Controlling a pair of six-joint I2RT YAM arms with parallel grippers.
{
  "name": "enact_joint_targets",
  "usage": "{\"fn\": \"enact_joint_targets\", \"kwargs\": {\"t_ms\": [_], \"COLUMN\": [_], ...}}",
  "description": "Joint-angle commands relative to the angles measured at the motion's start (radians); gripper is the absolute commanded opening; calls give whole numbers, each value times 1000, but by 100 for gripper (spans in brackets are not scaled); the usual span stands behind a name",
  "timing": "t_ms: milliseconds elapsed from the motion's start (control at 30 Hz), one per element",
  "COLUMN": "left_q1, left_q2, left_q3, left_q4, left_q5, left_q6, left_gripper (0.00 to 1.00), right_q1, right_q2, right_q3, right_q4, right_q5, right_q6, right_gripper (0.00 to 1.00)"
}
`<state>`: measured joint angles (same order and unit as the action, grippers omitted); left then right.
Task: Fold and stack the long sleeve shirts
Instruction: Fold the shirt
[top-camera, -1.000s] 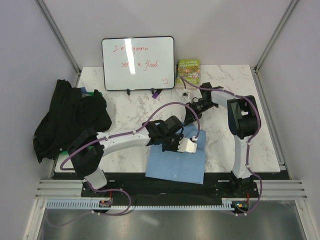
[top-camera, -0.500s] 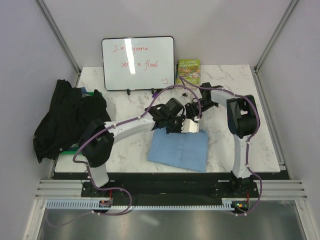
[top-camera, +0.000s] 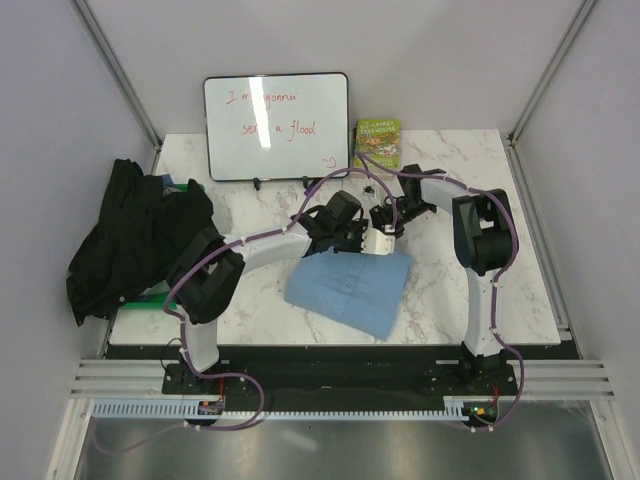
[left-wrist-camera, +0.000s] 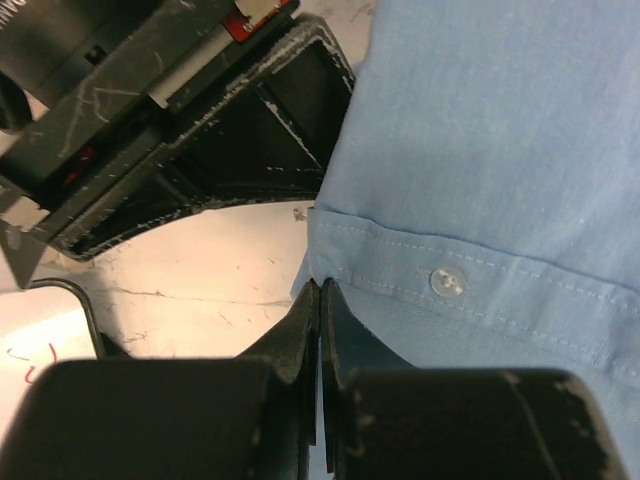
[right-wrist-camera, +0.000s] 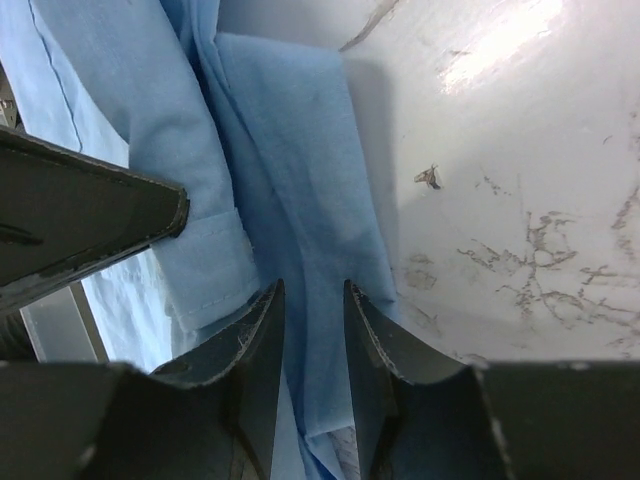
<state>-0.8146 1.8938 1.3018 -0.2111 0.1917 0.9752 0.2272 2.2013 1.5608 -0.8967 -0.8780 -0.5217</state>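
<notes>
Centre frame: our clenched left gripper (left-wrist-camera: 319, 292) is pinching the middle of the far edge of the light blue shirt (top-camera: 348, 287). Our right gripper (right-wrist-camera: 313, 300), jaws apart, is straddling a fold; we should be closing it before lifting.

Matt cloth shirt (top-camera: 345, 290), glossy marbled table (top-camera: 450, 170)

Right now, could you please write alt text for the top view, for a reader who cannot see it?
Over a white marble table, the left gripper and right gripper meet at the far edge of a folded blue shirt. A black shirt lies heaped at the left edge; a whiteboard and a book stand at the back.
</notes>
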Motion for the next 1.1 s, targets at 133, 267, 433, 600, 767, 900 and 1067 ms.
{"fn": "enact_joint_targets", "kwargs": {"t_ms": [133,267,433,600,767,900,1067], "left_q1": [5,0,11,57,182,296,383], "left_q2": [-35,-15,2,-64,-148,-191,-184], "left_q3": [-15,-12,10,95,172,122,47], "left_q4": [122,127,128,-38,-305,-375,-369], "left_q5": [37,17,-6,38,179,294,354], "left_q6": [60,63,10,-160,-469,-656,-841], "left_gripper": [2,2,27,54,60,61,62], "right_q1": [3,3,1,0,-2,-32,-103], "right_q2": [29,46,64,92,143,66,-76], "right_q3": [61,82,108,140,286,337,323], "right_q4": [-22,-18,5,51,59,59,70], "right_q5": [-21,-6,33,80,91,35,10], "right_q6": [-21,-9,14,54,80,107,166], "right_gripper": [38,38,37,37,37,49,68]}}
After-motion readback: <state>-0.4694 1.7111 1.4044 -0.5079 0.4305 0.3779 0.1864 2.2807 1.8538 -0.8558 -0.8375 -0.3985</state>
